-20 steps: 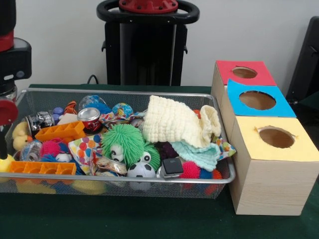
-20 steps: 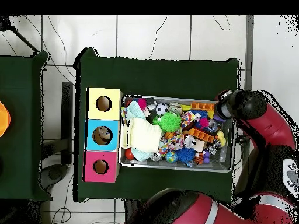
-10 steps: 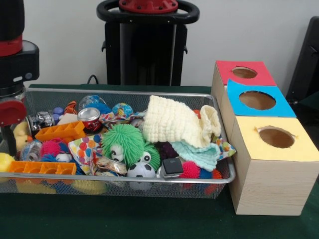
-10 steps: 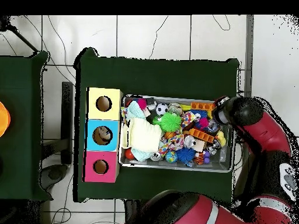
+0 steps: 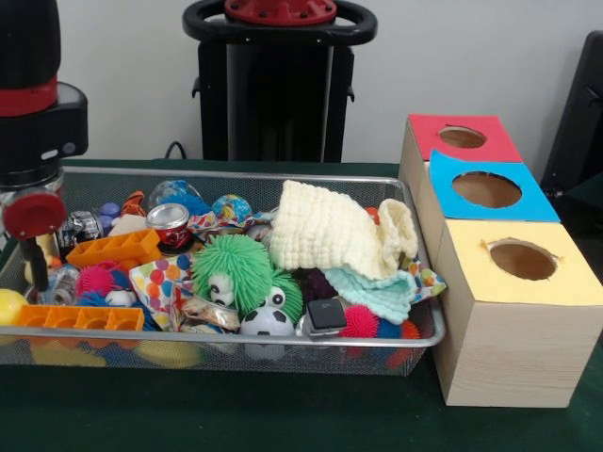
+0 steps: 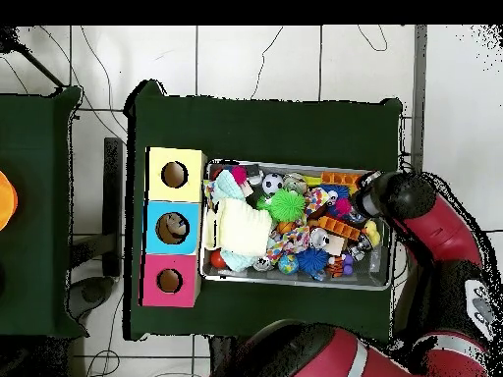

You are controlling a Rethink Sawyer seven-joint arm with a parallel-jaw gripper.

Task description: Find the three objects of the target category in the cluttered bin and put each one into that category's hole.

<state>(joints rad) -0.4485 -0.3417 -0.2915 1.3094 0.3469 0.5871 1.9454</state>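
Bin: the cluttered bin [image 5: 236, 179] fills the left and middle of the front view, still packed with toys and cloth, so you are looking at a search barely begun, as far as I can judge.
Target objects: you can make out only one likely bottle, a clear crumpled piece with a bluish patch [image 5: 58, 282] at the left edge of the front view, just under the arm. The other two are not visible; they may lie under the cream knitted cloth [image 5: 334, 231] or the green spiky ball [image 5: 236, 268].
Holes: the red box [image 5: 462, 138], blue box [image 5: 487, 188] and yellow box [image 5: 521, 259] line the right side of the front view. In the overhead view something brownish shows inside the blue box's hole [image 6: 173, 228], but you cannot tell what it is.
Gripper: the gripper [image 5: 36, 268] hangs at the left edge of the front view, over the bin's left end; in the overhead view the arm's head [image 6: 388, 194] covers it. You cannot tell whether it is released or clenched.
Remaining: by my reading, all three picks and drops may still lie ahead of you.
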